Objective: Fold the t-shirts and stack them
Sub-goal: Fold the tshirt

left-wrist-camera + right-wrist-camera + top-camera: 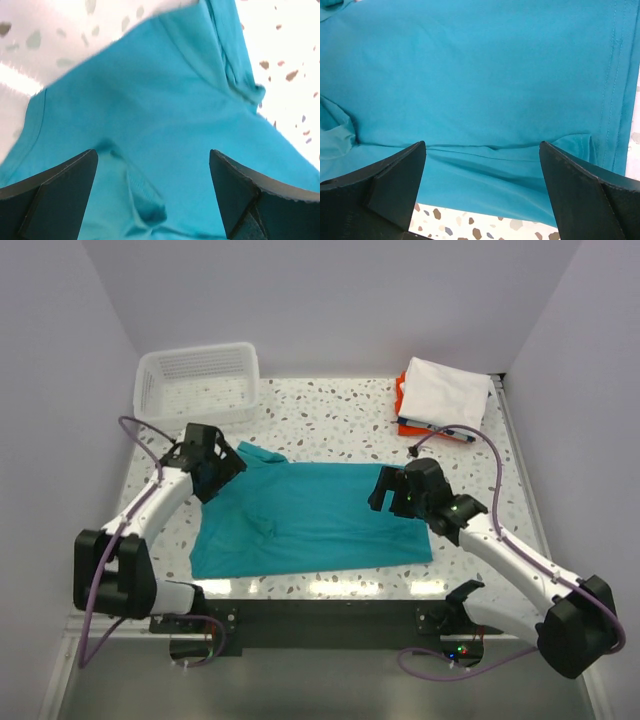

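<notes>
The speckled white worktop (330,420) fills the space between pale walls. The teal t-shirt (310,520) lies spread across its near middle, between the two arms. It is mostly flat, with a small pucker left of centre and one sleeve bunched at its far left corner. Its stitched hem runs along the right edge.

A white slatted basket (197,383) stands in the far left corner, just slightly apart from the teal cloth. In the far right corner sits a small pile of folded shirts. The white t-shirt (445,390) is on top, the orange t-shirt (399,400) shows at the pile's left edge, and a dark-edged t-shirt (435,430) peeks out along its near side.

The left claw (152,175) hangs over the shirt's far left corner, released, its dark fingers (60,185) spread wide with only cloth between them. The right claw (482,165) hangs over the shirt's right side near the hem, likewise released and grasping nothing.
</notes>
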